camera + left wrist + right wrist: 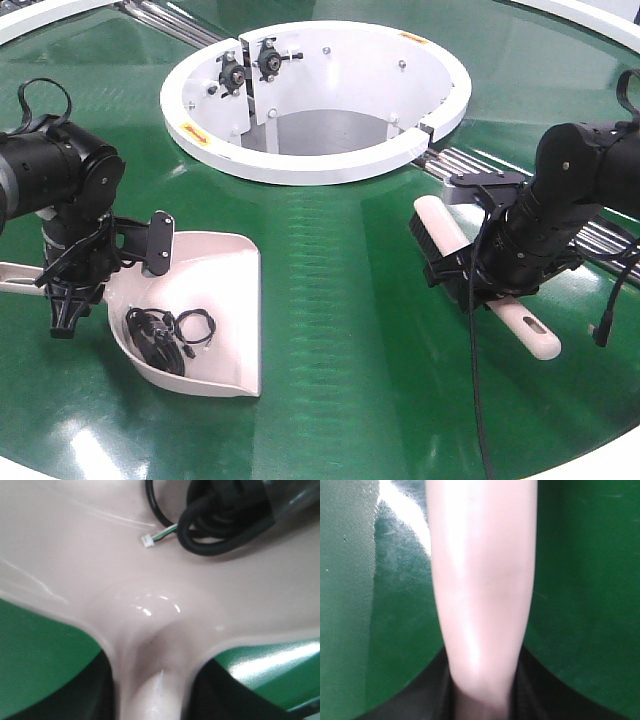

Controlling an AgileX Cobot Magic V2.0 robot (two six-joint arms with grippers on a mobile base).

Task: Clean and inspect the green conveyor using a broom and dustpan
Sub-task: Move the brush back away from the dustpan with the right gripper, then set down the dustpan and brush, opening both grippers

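Left of the white hub (300, 165) and nearer the camera, flat on the green conveyor (340, 340): the dustpan (215, 285), flat lip turned toward the broom (440, 215), handle running off away from the hub's left side. Inside the pan, bunched against the back wall by the handle: a tangle of black cable (160, 335) ending in a small white plug (148, 540) on thin wires.

Left gripper (62, 300) clamped narrow on the dustpan handle, dark jaws hugging both sides in the wrist view. Right gripper (490, 285) closed tight round the broom's handle, right of the hub and nearer the camera; dark bristles facing the dustpan, contact with the belt impossible to tell.

Between lip and bristles, in front of the hub: a broad stretch of bare glossy belt. Steel rollers (480, 165) just right of the hub, behind the right arm. White rim (610, 455) showing at the near and far corners, well apart from both tools.
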